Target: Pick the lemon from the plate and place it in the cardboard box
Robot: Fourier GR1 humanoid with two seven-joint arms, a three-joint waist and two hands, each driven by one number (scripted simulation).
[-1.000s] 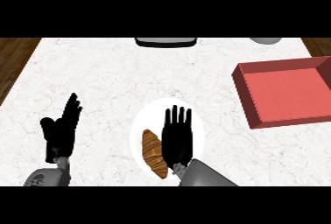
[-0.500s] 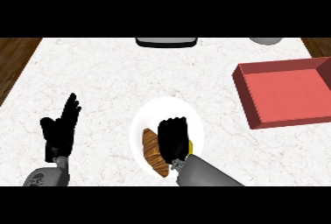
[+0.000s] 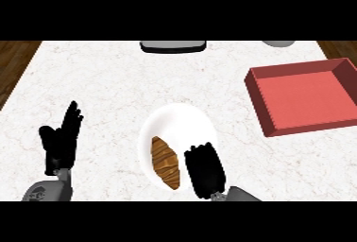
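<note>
A white plate point(image 3: 178, 122) lies on the marble counter in front of me. My right hand point(image 3: 204, 169) sits over the plate's near right part with its fingers curled down. No lemon shows; a moment ago a bit of yellow showed under these fingers, so it is hidden in the hand. A brown croissant point(image 3: 166, 162) lies on the plate just left of the hand. The box point(image 3: 307, 101), red with low walls and open on top, stands at the right, far from the hand. My left hand point(image 3: 61, 142) rests open at the lower left, fingers up.
A dark flat object point(image 3: 173, 46) lies at the counter's far edge, and a grey rounded thing point(image 3: 279, 43) shows at the far right. Wooden floor shows beyond the counter's left edge point(image 3: 15, 61). Bare marble lies between plate and box.
My right hand's fingers went from straight over the plate to curled, closing where yellow showed, and the hand drew back toward the lower edge. The left hand stayed still.
</note>
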